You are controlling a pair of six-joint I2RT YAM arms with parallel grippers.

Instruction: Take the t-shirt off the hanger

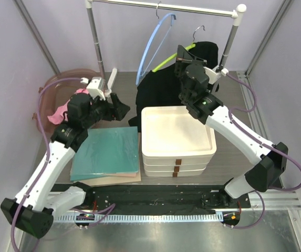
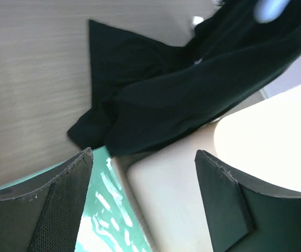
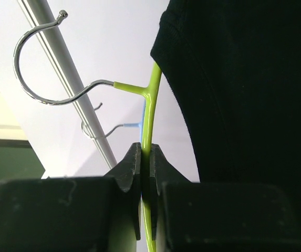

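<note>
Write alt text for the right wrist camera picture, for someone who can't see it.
The right gripper is shut on the thin arm of a green hanger, just below its metal hook. A black t-shirt fills the right side; behind, a metal rail runs diagonally with a blue hanger near it.

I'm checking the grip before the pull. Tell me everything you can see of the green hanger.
The green hanger is a thin, lime-green, plastic-looking frame with a curved silver metal hook. The fingers of the right gripper are shut on its arm just below the neck. The black t-shirt lies against one side. Whether the hook touches the rail is unclear.
</note>
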